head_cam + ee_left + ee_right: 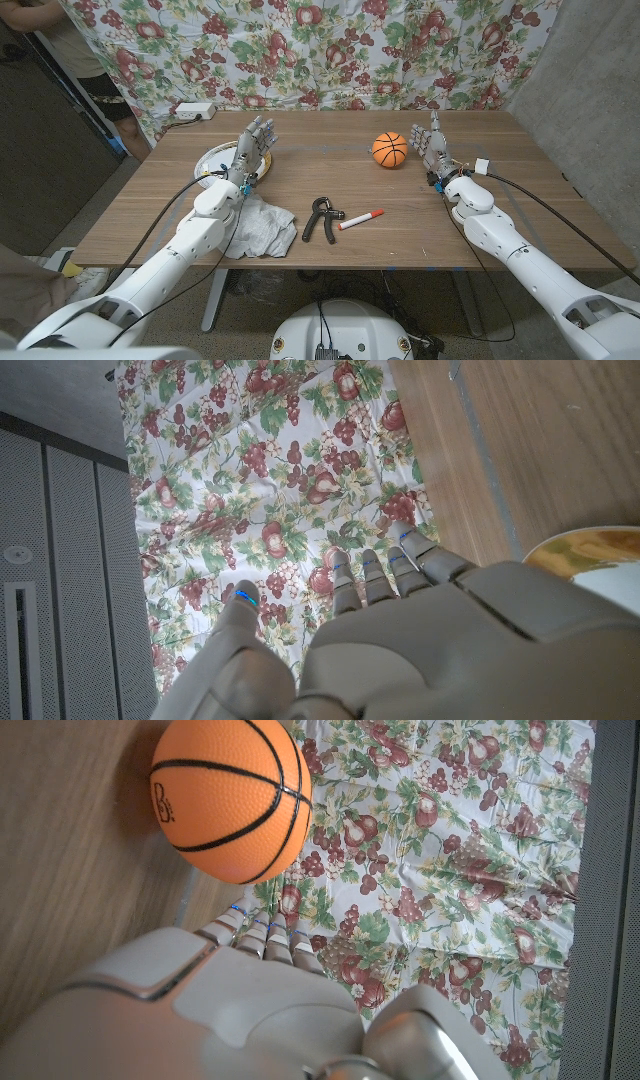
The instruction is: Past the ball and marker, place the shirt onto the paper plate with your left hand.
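Observation:
The crumpled pale shirt [262, 228] lies on the table near the front edge, beside my left forearm. The paper plate [207, 160] sits farther back on the left, its rim [590, 555] also in the left wrist view. My left hand [250, 150] stands at the plate's right edge, fingers [390, 570] straight and apart, holding nothing. An orange basketball [390, 149] sits at the back right, and its side [228, 795] shows large in the right wrist view. My right hand [432, 145] stands just right of it, empty, fingers extended. A red-and-white marker [361, 219] lies mid-table.
A black hand-grip exerciser [320, 217] lies between the shirt and the marker. A white power strip [195, 110] sits at the back left edge, and a small white object [482, 166] by my right wrist. A person [90, 50] stands at the back left partly behind a floral cloth [330, 50].

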Available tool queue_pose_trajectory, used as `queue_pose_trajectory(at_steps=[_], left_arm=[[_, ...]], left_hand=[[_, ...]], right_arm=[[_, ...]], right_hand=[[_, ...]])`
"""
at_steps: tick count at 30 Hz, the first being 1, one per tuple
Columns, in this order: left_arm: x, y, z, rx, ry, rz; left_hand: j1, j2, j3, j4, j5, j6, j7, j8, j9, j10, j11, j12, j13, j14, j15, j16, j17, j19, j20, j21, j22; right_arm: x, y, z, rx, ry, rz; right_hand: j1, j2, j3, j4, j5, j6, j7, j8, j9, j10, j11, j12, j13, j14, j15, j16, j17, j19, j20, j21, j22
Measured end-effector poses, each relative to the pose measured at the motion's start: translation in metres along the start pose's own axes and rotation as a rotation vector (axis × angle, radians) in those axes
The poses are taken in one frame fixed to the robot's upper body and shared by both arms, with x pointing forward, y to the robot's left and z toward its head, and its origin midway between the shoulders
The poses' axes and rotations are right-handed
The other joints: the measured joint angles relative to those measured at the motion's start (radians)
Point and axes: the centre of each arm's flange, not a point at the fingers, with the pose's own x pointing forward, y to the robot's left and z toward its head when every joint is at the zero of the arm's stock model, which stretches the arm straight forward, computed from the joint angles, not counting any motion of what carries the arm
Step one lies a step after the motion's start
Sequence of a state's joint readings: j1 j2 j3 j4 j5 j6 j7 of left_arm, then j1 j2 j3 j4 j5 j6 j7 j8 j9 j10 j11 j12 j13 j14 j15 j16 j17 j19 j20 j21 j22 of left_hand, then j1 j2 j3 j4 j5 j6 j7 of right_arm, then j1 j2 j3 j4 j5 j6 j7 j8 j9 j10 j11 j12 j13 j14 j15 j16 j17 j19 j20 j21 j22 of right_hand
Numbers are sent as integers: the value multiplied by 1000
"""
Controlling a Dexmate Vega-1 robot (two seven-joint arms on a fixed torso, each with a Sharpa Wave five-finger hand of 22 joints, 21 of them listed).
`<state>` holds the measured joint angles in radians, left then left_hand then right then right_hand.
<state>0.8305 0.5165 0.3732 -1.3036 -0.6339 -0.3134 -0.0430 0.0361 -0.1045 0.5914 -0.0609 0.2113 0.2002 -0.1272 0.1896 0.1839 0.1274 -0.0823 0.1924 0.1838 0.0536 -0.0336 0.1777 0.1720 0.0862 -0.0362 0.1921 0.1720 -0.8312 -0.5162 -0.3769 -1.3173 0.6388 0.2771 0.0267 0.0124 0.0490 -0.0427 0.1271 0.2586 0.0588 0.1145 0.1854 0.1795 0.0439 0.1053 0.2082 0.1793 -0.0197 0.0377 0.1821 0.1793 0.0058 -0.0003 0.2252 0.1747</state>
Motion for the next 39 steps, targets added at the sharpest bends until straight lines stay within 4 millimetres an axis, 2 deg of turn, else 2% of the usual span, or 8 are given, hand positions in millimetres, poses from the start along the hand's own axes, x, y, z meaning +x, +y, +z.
queue_pose_trajectory(at_steps=[14, 20, 21, 25, 27, 30, 34, 39], left_arm=[[0, 0, 1, 53, 23, 4], [-4, -4, 10, 100, 25, -8], [-4, -3, 9, 104, 28, -5], [-6, -4, 10, 121, 31, -6], [-8, -5, 11, 129, 33, -8], [-9, -5, 10, 136, 38, -2], [-12, -6, 10, 148, 43, -1], [-15, -7, 11, 165, 42, 1]], left_hand=[[0, 0, 6, -11, 0, 5, -13, 0, 0, 0, 0, 0, 0, -9, -2, 0, 0, -27, -1, -6, 0], [0, 0, 2, -15, 0, 5, -13, 0, 0, 0, 0, 0, 0, -21, 0, 0, 0, -46, -1, -11, 3], [0, 0, 2, -15, 0, 5, -13, 0, 0, 0, 0, 0, 0, -21, 0, 0, 0, -49, 2, -11, 3], [0, 0, 2, -15, 0, 10, -18, 0, 0, -5, -6, 0, 0, -25, 0, 0, 0, -54, 2, -11, 3], [0, 0, -1, -19, 0, 8, -26, 0, 0, 4, -15, 2, 0, -34, 1, 0, 2, -68, 15, -11, 3], [0, 0, 1, -24, 0, 15, -42, 0, 0, 10, -32, 5, 0, -34, 1, 0, 3, -64, 56, -11, 3], [0, 0, 1, -24, 0, 16, -48, 0, 0, 12, -34, 5, 0, -34, 1, 0, 3, -63, 60, -6, 3], [0, 0, -1, -26, 0, 16, -48, 0, 0, 12, -34, 5, 0, -34, 1, 4, 3, -63, 58, -6, 3]], right_arm=[[1, 1, 0, -3, 1, 3], [-2, 3, 1, -4, -2, 8], [-2, 3, 2, -5, -3, 9], [-4, 3, 3, -9, -4, 11], [-5, 3, 3, -12, -6, 11], [-6, 3, 4, -15, -6, 13], [-7, 4, 5, -19, -5, 17], [-9, 4, 4, -22, -3, 21]], right_hand=[[0, 0, -4, 4, 4, -2, -2, 0, 0, 0, 0, 0, 0, 0, 0, 0, 0, 0, 0, -4, 0], [0, 0, -7, 1, 4, 0, -11, 0, 0, 0, 0, 0, 0, 0, 0, 0, 0, 0, 1, -4, 0], [0, 0, -7, 2, 4, -3, -14, 0, 0, -2, -2, 0, 0, 0, 0, 0, 0, -1, 11, -4, 0], [0, 0, -7, 1, 4, -1, -20, 0, 0, -5, -13, 0, 0, 0, 0, 0, 0, 4, 17, -4, 0], [5, 5, -7, 1, 4, -4, -26, 0, 0, -8, -18, 0, 0, -7, 12, 0, 0, 8, 38, -10, 0], [5, 5, -9, 4, 4, -9, -31, 0, 0, -11, -22, 0, 0, -7, 26, 0, 0, 8, 63, -12, 0], [5, 5, -11, 6, 4, -10, -37, 0, 0, -11, -32, 0, 0, -9, 27, 0, 0, 9, 67, -12, 0], [5, 5, -15, 1, 4, -7, -40, 0, 0, -11, -32, 0, 0, -9, 27, 0, 0, 9, 67, -12, 0]])
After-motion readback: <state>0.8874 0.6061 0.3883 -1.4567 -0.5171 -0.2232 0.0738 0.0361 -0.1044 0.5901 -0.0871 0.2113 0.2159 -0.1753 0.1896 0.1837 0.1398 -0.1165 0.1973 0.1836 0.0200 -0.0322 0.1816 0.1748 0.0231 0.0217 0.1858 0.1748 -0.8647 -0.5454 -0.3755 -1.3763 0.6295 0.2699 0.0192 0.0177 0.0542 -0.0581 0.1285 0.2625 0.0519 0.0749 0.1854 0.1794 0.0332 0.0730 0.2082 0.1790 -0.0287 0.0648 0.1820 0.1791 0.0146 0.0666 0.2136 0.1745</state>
